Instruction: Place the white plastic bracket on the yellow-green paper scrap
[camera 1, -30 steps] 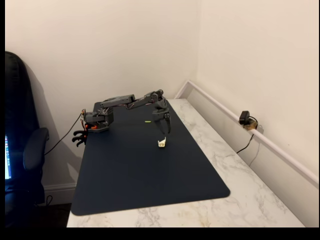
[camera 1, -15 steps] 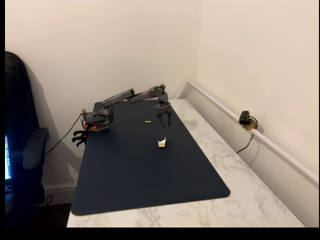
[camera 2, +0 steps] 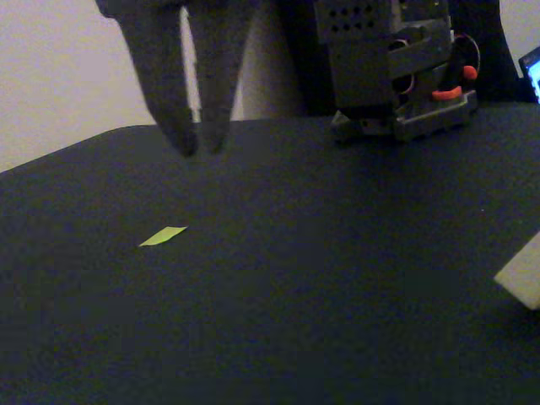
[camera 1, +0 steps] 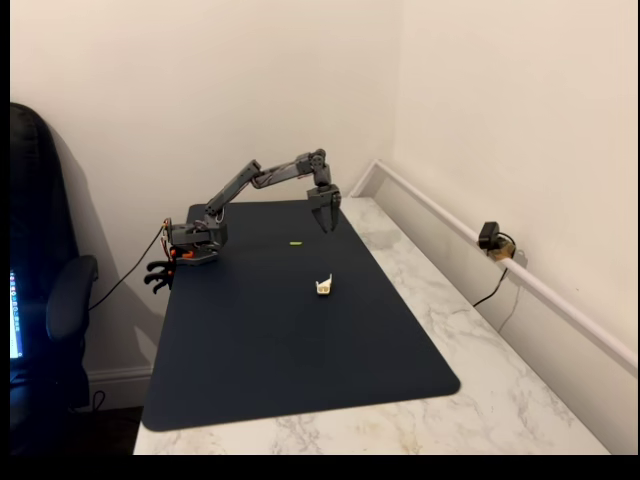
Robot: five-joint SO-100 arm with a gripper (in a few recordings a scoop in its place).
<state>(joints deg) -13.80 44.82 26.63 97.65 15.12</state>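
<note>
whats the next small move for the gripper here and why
Probably bring the gripper down and toward the white plastic bracket, opening wider on the way. It hangs empty above the far end of the dark mat, fingers nearly together, while the bracket lies on the mat apart from the yellow-green paper scrap. The bracket must be picked up first.

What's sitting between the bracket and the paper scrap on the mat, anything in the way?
Nothing visible. The white bracket and the yellow-green scrap both lie on the dark mat, with bare mat between them. The gripper hangs above the mat near its far edge, holding nothing, off the line between them.
</note>
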